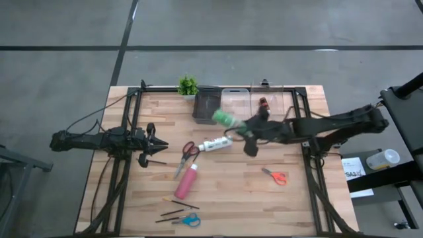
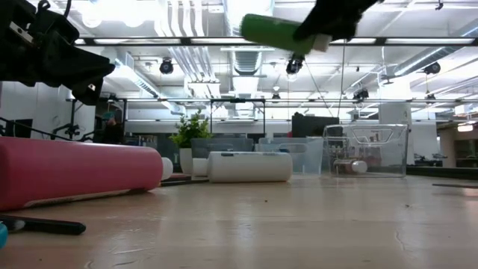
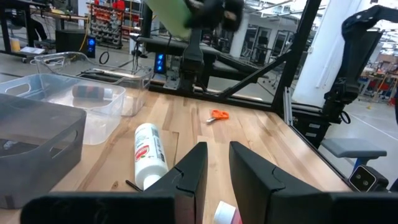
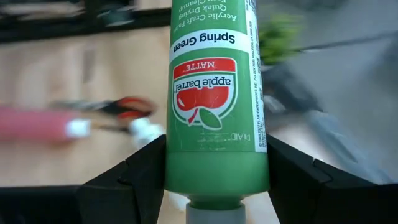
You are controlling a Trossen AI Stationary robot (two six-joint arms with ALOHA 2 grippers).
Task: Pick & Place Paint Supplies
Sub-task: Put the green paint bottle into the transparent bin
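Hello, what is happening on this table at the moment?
The right gripper holds a green paint tube in the air, near the bins at the table's far edge. The left gripper waits at the left side, holding nothing. A white tube, a pink tube, scissors and brushes lie on the table.

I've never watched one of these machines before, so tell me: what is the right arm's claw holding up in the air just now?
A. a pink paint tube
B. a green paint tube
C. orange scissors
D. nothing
B: the right claw is clamped on the green paint tube, lifted off the table, while the pink tube and orange scissors lie on the wood.
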